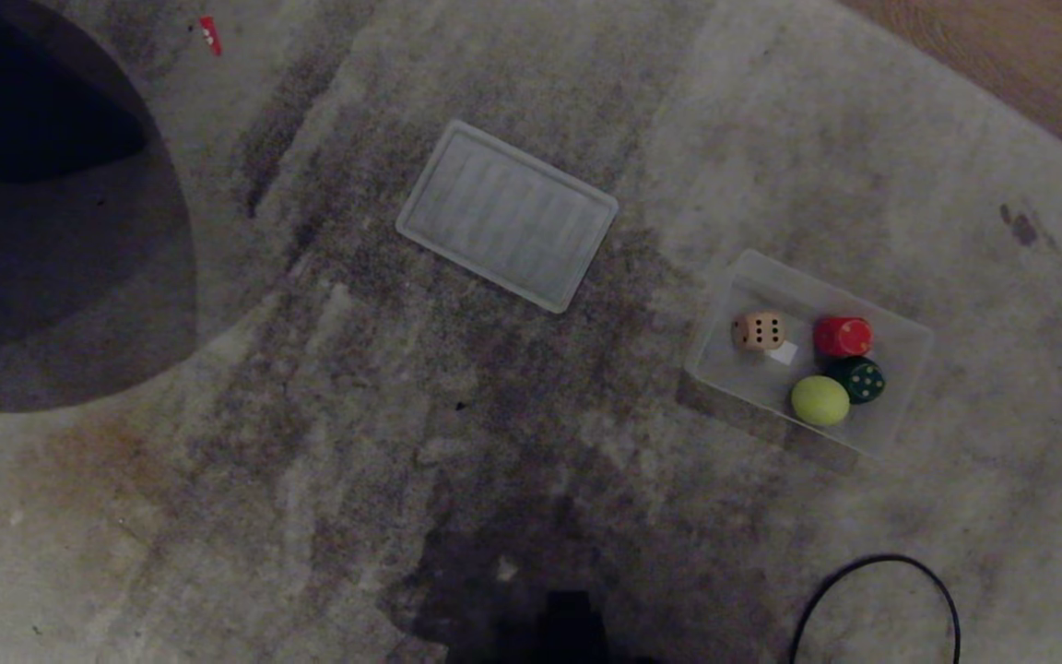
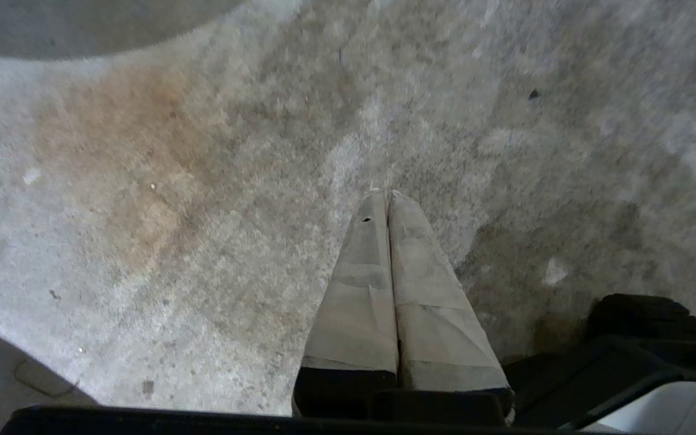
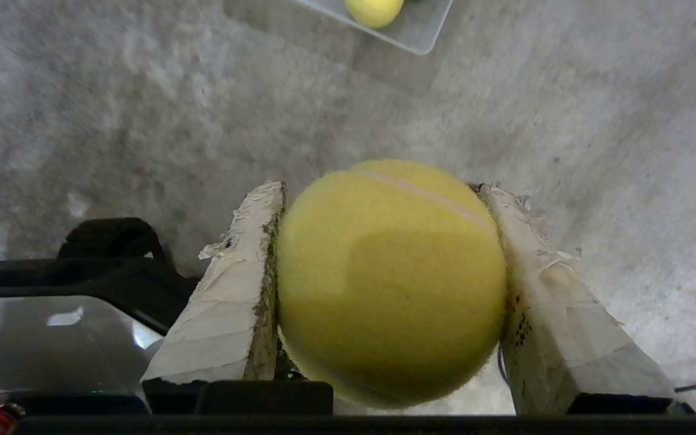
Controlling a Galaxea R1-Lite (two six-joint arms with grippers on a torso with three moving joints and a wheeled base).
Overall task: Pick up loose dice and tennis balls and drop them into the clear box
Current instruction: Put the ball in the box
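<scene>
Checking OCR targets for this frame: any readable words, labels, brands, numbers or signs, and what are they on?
No readable words, brands or numerals in any view.
Cream-beige die: dark pips, top face looks like six; no lettering.
Dark green die: light pips, too small to count.
White sticker in the clear box: nothing legible.
Red scrap on the carpet: tiny white marks, too small to read.
Held tennis ball: no logo showing.

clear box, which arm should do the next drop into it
Right. The right pincer already clamps a tennis ball, and the clear box lies ahead of it on the carpet. The left pincer is shut and empty, with only carpet before it.
</scene>
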